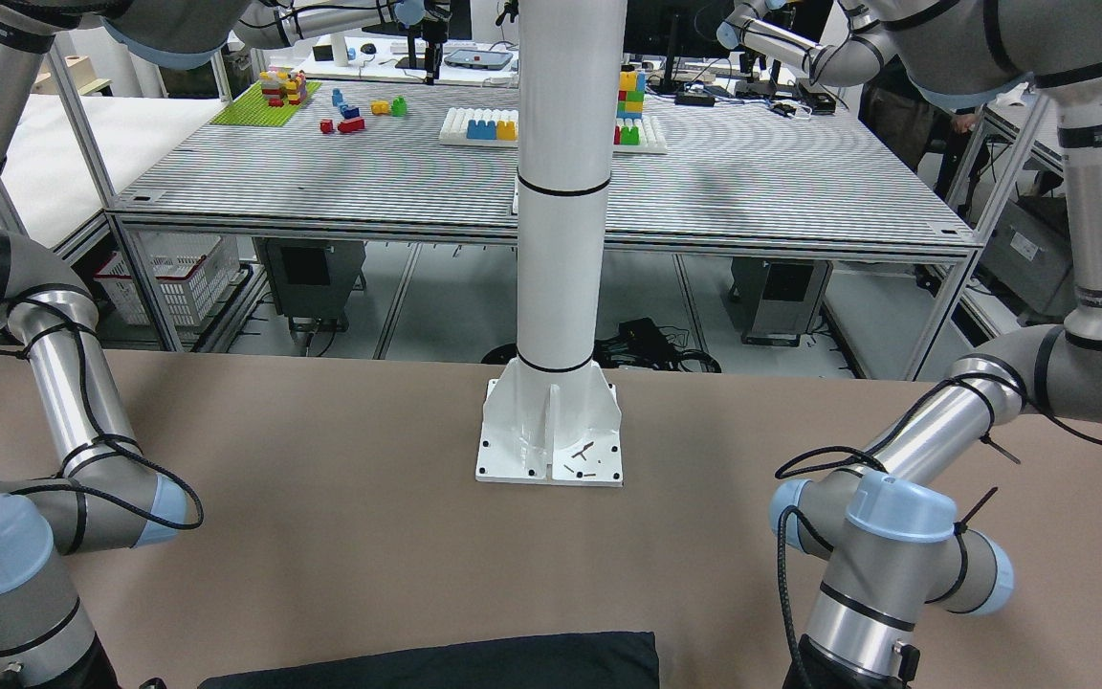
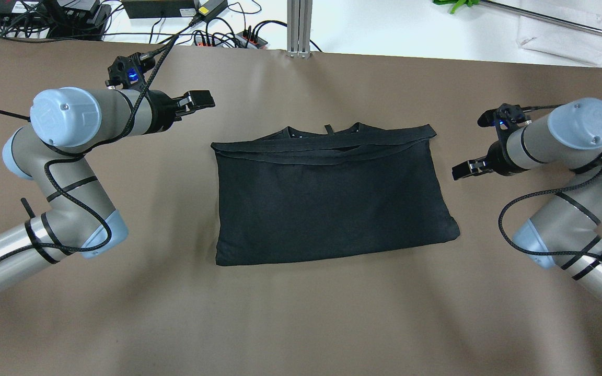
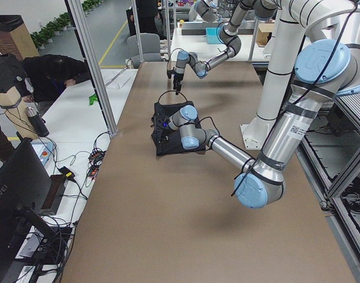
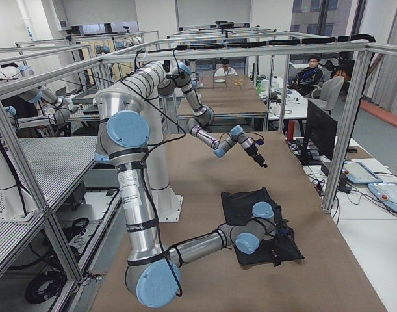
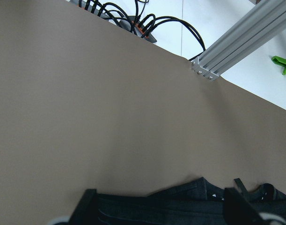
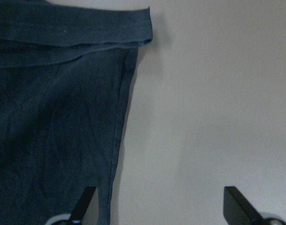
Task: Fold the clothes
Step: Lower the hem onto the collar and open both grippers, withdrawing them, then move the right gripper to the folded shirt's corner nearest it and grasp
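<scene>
The dark charcoal garment [image 2: 332, 198] lies folded into a rough rectangle mid-table, neckline and stacked hems along its far edge. My left gripper [image 2: 199, 99] hovers beyond its far left corner, apart from it and open. In the left wrist view the fingers [image 5: 84, 208] stand wide apart, with the garment's neckline [image 5: 189, 201] between them below. My right gripper [image 2: 463, 169] is just off the garment's right edge, open and empty. The right wrist view shows that edge and a folded hem [image 6: 54, 117], with one fingertip [image 6: 234, 201] over bare table.
The white pillar base [image 1: 551, 431] stands on the brown table [image 2: 301, 324] at the robot's side. Cables and power strips [image 2: 228, 36] and an aluminium post [image 2: 299, 26] line the far edge. Both arms' elbows are held up above the table's ends.
</scene>
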Action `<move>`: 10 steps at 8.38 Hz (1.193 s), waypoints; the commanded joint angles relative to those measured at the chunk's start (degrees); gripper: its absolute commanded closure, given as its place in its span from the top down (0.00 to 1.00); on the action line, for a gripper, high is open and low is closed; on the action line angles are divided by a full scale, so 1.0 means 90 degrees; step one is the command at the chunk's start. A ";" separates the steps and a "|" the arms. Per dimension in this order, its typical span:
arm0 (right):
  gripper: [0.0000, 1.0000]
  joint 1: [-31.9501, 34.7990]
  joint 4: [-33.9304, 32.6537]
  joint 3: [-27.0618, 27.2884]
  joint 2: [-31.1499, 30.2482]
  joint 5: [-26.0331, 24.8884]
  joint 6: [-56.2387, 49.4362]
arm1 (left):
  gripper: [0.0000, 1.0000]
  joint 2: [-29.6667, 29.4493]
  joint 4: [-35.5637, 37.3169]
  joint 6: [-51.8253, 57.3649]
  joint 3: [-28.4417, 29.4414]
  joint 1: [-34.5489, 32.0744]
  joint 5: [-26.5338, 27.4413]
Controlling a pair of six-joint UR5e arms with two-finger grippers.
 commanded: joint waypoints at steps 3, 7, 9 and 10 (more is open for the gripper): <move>0.94 -0.0726 -0.0010 0.0192 -0.0318 -0.0261 0.1269 | 0.95 0.0032 0.0000 0.0000 -0.0054 -0.0001 0.0015; 0.94 -0.1272 0.0009 0.0455 -0.0542 -0.0388 0.2031 | 0.95 -0.0007 0.0000 0.0000 0.0005 0.0019 0.0035; 0.94 -0.1438 -0.0010 0.1049 -0.0980 -0.0388 0.2160 | 0.95 -0.0066 0.0068 0.0000 0.0005 0.0038 0.0045; 0.92 -0.1458 -0.0010 0.1042 -0.0982 -0.0379 0.2160 | 0.95 -0.0076 0.0097 0.0000 0.0005 0.0048 0.0035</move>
